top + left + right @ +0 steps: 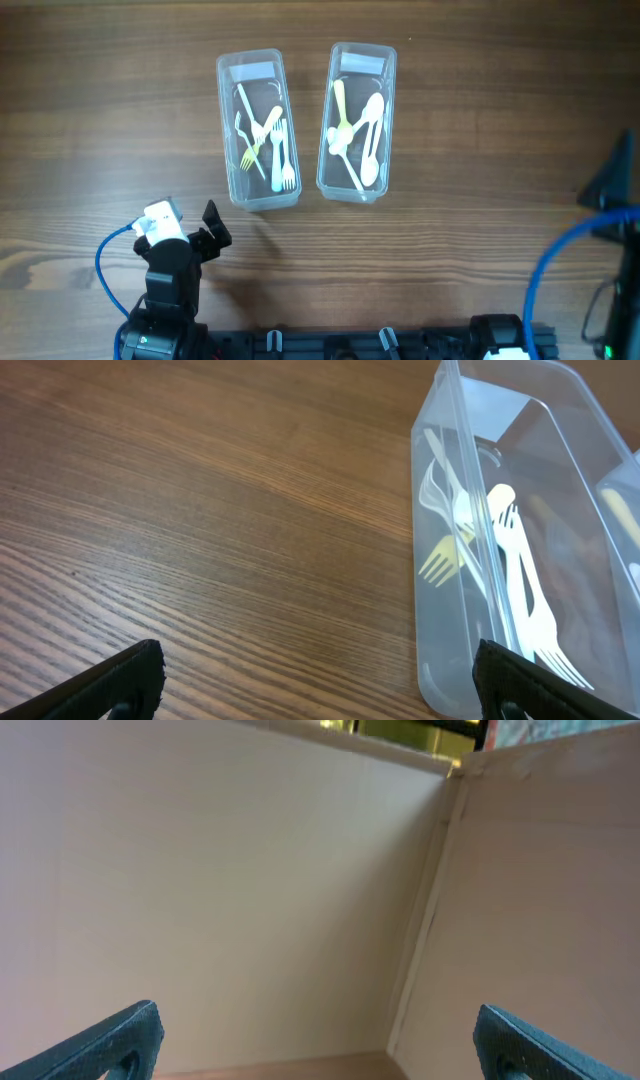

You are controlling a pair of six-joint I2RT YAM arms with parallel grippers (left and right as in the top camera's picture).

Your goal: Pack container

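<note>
Right arm [610, 185] mostly cut off; its fingers [110, 1045] apparently apart, empty.

Right arm [612, 180] — mostly cut off at the overhead's edge; fork container [432, 620] overruns the left wrist view.

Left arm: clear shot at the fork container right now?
Probably yes. The left gripper sits open just short of the fork container; nothing stands between them, and the container has no lid on.
</note>
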